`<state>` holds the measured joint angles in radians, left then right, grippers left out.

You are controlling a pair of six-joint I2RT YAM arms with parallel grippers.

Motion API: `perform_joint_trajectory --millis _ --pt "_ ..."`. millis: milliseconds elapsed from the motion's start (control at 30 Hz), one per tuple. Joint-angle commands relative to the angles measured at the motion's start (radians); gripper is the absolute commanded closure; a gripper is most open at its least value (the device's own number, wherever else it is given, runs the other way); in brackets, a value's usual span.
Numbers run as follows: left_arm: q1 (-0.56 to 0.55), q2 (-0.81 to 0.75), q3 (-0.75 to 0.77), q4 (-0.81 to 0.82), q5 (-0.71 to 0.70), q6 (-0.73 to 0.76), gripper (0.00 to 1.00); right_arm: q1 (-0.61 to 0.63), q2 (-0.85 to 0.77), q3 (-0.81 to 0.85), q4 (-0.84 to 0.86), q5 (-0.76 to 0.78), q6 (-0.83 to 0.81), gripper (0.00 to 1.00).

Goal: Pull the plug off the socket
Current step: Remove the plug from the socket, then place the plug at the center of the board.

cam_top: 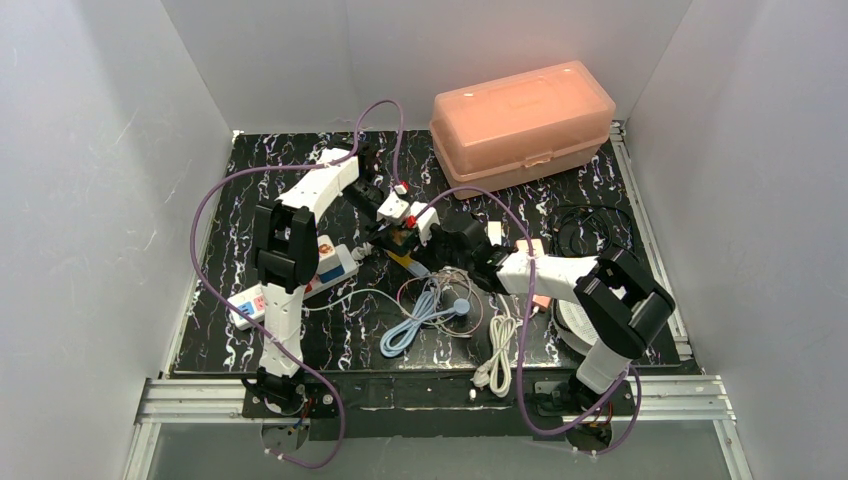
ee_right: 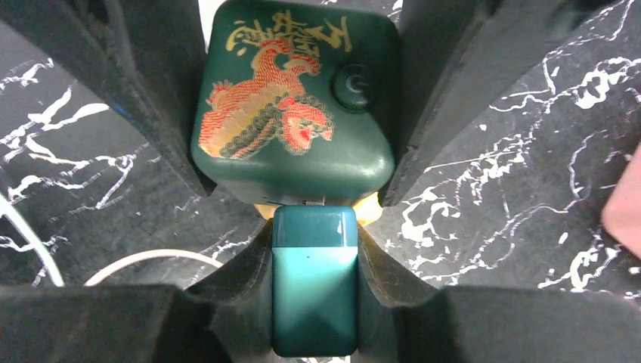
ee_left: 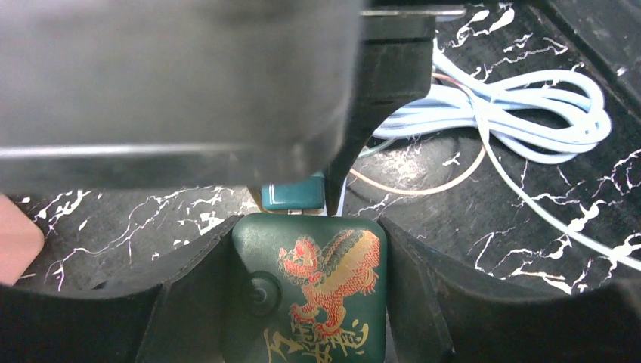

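clutter is lying around the middle of the table: one pale blue cable coil (cam_top: 418, 322), one white cable bundle (cam_top: 497, 360), one black cable loop (cam_top: 580, 222), one white power strip (cam_top: 338, 266) and one pink lidded box (cam_top: 522, 120). the left gripper (ee_left: 306, 291) is pressing both sides of one dark green socket cube (ee_right: 295, 113). one teal plug (ee_right: 314, 295) is sitting in it, and the right gripper (ee_right: 314, 242) is clamping the plug tightly, its body blocking much of the left wrist view.

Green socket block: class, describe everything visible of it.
The green socket block is a glossy, rounded, plastic-looking cube bearing a red-and-gold beast, gold characters and a round button. Print side up, it is clamped on two sides by the left claw. A teal plug, pinched by the right claw, sits in one end.
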<state>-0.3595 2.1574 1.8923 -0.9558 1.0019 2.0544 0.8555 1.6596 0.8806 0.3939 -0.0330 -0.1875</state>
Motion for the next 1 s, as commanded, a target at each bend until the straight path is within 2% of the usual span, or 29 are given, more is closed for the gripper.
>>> perform_joint_trajectory --millis 0,33,333,700,800,967 --pt "-0.029 0.018 -0.039 -0.575 -0.066 0.487 1.0 -0.006 0.025 0.053 0.051 0.006 0.011 0.95" --pt "-0.028 0.019 -0.036 -0.577 -0.07 0.487 1.0 -0.007 0.022 0.046 0.054 0.004 0.017 0.99" --pt "-0.022 0.009 -0.059 -0.535 -0.111 0.485 1.0 -0.007 -0.07 -0.107 0.09 0.02 0.067 0.99" --pt "-0.011 -0.006 -0.086 -0.475 -0.148 0.444 1.0 -0.006 -0.207 -0.176 -0.028 0.015 0.103 0.99" --pt "-0.007 -0.01 -0.091 -0.477 -0.143 0.441 1.0 -0.006 -0.236 -0.185 -0.052 0.06 0.109 0.99" --pt "-0.008 -0.028 -0.109 -0.46 -0.124 0.436 1.0 -0.099 -0.236 -0.152 -0.096 0.099 0.174 0.99"
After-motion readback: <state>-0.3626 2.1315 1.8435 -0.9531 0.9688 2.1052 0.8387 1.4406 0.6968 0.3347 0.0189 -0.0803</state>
